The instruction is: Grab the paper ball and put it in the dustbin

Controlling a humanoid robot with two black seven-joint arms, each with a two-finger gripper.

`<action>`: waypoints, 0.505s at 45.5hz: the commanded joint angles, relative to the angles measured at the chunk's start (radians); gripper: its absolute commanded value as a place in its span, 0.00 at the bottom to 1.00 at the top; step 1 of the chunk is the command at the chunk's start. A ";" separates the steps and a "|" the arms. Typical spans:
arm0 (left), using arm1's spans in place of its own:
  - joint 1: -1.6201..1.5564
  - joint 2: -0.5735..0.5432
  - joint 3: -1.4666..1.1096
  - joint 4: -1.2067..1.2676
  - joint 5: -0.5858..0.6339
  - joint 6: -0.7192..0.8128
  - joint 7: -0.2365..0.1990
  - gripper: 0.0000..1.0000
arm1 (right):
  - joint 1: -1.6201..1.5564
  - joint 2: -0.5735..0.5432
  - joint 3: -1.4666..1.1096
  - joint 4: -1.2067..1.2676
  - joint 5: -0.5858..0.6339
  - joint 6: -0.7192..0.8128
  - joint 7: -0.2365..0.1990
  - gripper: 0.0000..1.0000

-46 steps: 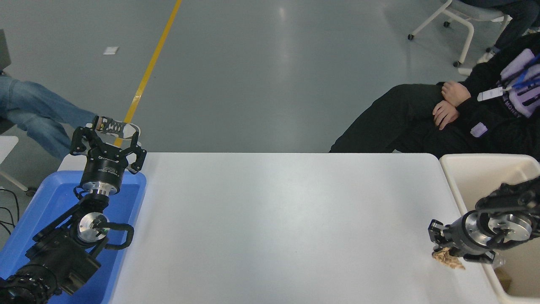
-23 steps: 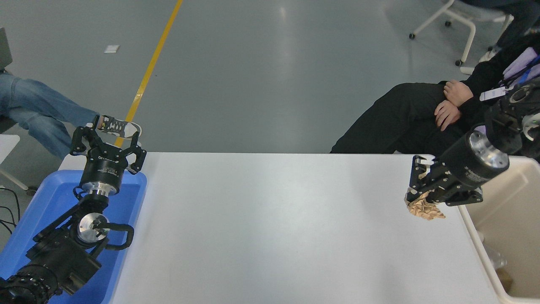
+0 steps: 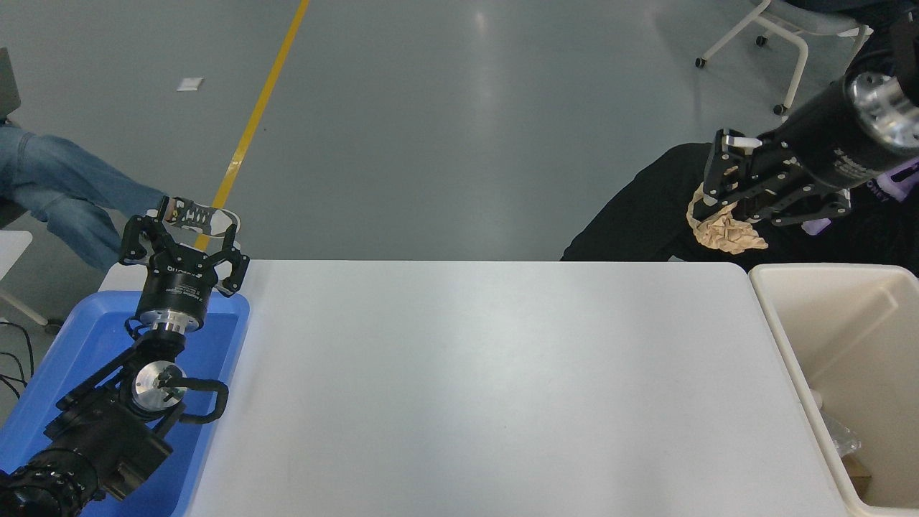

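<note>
The tan crumpled paper ball [image 3: 726, 233] hangs high in the air at the upper right, with my right gripper [image 3: 721, 208] shut on it. The ball is raised well above the white table [image 3: 474, 373], just left of the far-left corner of the dustbin [image 3: 772, 301], a cream-white tub at the table's right end. The right arm comes in from the upper right edge. My left gripper [image 3: 181, 240] is parked open at the lower left, above the blue tray [image 3: 90, 337].
A person in black sits behind the table's far right corner, partly hidden by my right arm. Another person's jeans-clad legs and shoe show at the far left. The dustbin holds some clear wrapping and a brown scrap at its bottom left.
My right gripper has lifted the paper ball from the table's right front edge, rising steeply and moving toward the far side. The left arm has not moved.
</note>
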State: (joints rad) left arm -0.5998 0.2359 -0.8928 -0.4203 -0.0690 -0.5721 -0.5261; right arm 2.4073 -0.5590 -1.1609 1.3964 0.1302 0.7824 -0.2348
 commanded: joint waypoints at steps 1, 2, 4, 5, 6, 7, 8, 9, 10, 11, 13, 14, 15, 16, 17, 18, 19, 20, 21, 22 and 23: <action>0.000 -0.001 0.000 0.000 0.000 0.000 0.000 0.99 | 0.050 0.022 -0.075 0.001 0.003 0.003 -0.001 0.00; 0.000 -0.001 0.000 0.000 0.000 0.000 0.000 0.99 | 0.050 0.027 -0.086 0.000 0.003 0.003 -0.001 0.00; 0.000 0.000 0.000 0.000 0.000 0.000 0.000 0.99 | 0.052 0.031 -0.105 -0.004 0.003 0.003 0.000 0.00; 0.000 0.000 0.000 0.000 0.000 0.000 0.000 0.99 | 0.050 0.033 -0.114 -0.005 0.003 0.003 -0.001 0.00; 0.000 0.000 0.000 0.000 0.000 0.000 0.000 0.99 | 0.052 0.033 -0.121 -0.005 0.003 0.003 -0.001 0.00; 0.000 0.000 0.000 0.000 0.000 0.000 0.000 0.99 | 0.052 0.033 -0.131 -0.007 0.003 0.003 0.000 0.00; 0.000 0.000 0.000 0.000 0.000 0.000 0.000 0.99 | 0.052 0.033 -0.140 -0.007 0.003 0.003 -0.001 0.00; 0.000 0.000 0.000 0.000 0.000 0.000 0.000 0.99 | 0.053 0.033 -0.151 -0.010 0.003 0.003 -0.001 0.00; 0.000 -0.001 0.000 0.000 0.000 0.000 0.000 0.99 | 0.056 0.031 -0.166 -0.013 0.005 0.003 -0.001 0.00; 0.000 0.000 0.000 0.000 0.000 0.000 0.000 0.99 | 0.062 0.031 -0.183 -0.017 0.005 0.003 -0.001 0.00; 0.000 0.000 0.000 0.000 0.000 0.000 0.000 0.99 | 0.068 0.030 -0.223 -0.026 0.005 0.003 -0.001 0.00; 0.000 -0.001 0.000 0.000 0.000 0.000 0.000 0.99 | 0.069 0.027 -0.250 -0.036 0.008 0.003 -0.001 0.00; 0.000 -0.001 0.001 0.000 0.000 0.000 0.000 0.99 | 0.069 0.024 -0.269 -0.045 0.009 0.003 -0.001 0.00; 0.000 0.000 0.000 0.000 0.000 0.000 0.000 0.99 | 0.069 0.021 -0.289 -0.056 0.011 0.003 -0.001 0.00; 0.000 0.000 0.001 0.000 0.000 0.000 0.000 0.99 | 0.067 0.019 -0.307 -0.066 0.011 0.003 -0.001 0.00; 0.000 -0.001 0.002 0.000 0.000 0.000 0.000 0.99 | 0.061 0.014 -0.328 -0.077 0.011 0.003 -0.001 0.00; 0.000 0.000 0.002 0.000 0.000 0.000 0.000 0.99 | 0.056 0.010 -0.348 -0.086 0.009 0.003 -0.001 0.00; 0.000 -0.001 0.000 0.000 0.000 0.000 0.000 0.99 | 0.052 0.004 -0.367 -0.094 0.009 0.003 -0.001 0.00; 0.000 0.000 0.001 0.000 0.000 0.000 0.000 0.99 | 0.049 -0.008 -0.382 -0.099 0.009 0.003 -0.001 0.00; 0.000 0.000 0.002 0.000 0.000 0.000 0.000 0.99 | 0.046 -0.025 -0.394 -0.105 0.003 0.003 -0.001 0.00; 0.000 -0.001 0.002 0.000 0.000 0.000 0.000 0.99 | 0.038 -0.048 -0.404 -0.108 -0.001 0.003 -0.001 0.00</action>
State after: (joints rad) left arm -0.5997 0.2358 -0.8923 -0.4204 -0.0689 -0.5721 -0.5261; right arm 2.4616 -0.5425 -1.4013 1.3490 0.1372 0.7852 -0.2362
